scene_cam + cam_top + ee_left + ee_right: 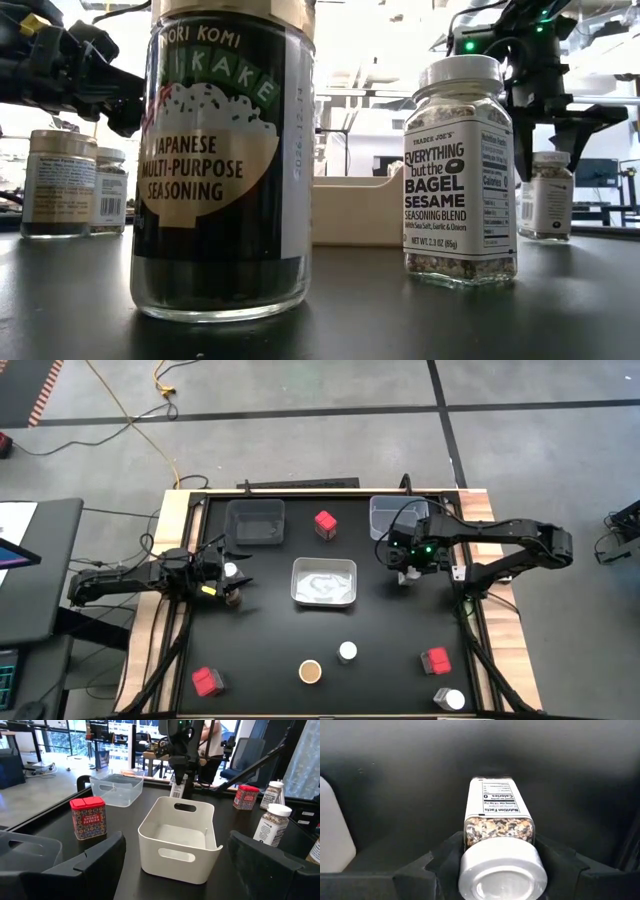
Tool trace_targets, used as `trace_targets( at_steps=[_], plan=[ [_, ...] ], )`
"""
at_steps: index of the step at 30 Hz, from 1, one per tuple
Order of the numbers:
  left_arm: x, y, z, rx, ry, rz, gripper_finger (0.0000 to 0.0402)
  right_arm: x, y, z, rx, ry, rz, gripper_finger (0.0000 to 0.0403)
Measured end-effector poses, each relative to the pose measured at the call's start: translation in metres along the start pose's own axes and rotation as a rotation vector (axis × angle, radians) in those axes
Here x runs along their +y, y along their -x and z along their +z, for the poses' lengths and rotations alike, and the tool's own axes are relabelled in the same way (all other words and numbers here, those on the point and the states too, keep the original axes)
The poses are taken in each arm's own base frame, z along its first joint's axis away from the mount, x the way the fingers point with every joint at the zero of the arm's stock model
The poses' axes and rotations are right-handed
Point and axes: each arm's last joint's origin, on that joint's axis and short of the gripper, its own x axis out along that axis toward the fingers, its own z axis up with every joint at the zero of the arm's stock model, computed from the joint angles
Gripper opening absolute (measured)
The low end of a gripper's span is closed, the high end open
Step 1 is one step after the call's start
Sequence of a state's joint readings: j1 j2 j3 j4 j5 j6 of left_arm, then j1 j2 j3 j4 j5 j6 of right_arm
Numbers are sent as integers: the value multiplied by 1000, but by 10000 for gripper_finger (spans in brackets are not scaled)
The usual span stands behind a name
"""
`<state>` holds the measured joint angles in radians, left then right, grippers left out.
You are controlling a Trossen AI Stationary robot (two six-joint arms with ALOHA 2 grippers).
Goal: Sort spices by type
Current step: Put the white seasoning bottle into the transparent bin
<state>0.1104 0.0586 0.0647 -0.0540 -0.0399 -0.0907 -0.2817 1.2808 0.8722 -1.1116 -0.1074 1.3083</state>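
The right tool [492, 865] gripped a white-lidded jar [497, 850] just below its lid, standing on the bench [380, 650] beside a clear tray [385, 510]. Good practice: lift vertically and clear the tray wall before release. The left tool [172, 865] stood open near the white bin [180, 837].

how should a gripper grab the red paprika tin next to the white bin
Grip the paprika tin across its two flat side walls, below the red lid, coming straight down from above. It stands upright and boxy, apart from the white bin, so flat fingers would likely seat squarely with room on both sides.
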Motion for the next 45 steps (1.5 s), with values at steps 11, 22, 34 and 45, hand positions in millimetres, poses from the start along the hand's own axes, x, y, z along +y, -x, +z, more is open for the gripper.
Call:
trace_targets(
  at_steps=[11, 22, 34, 45],
  plan=[
    [0, 0, 0, 0, 0, 0, 334, 2, 0, 0, 5, 2, 23, 245],
    [0, 0, 0, 0, 0, 0, 334, 2, 0, 0, 1, -27, 23, 245],
    [0, 0, 0, 0, 0, 0, 334, 3, 0, 1, -5, -23, 29, 245],
    [0, 0, 0, 0, 0, 0, 334, 5, 0, 1, -12, -14, 48, 245]
  ],
)
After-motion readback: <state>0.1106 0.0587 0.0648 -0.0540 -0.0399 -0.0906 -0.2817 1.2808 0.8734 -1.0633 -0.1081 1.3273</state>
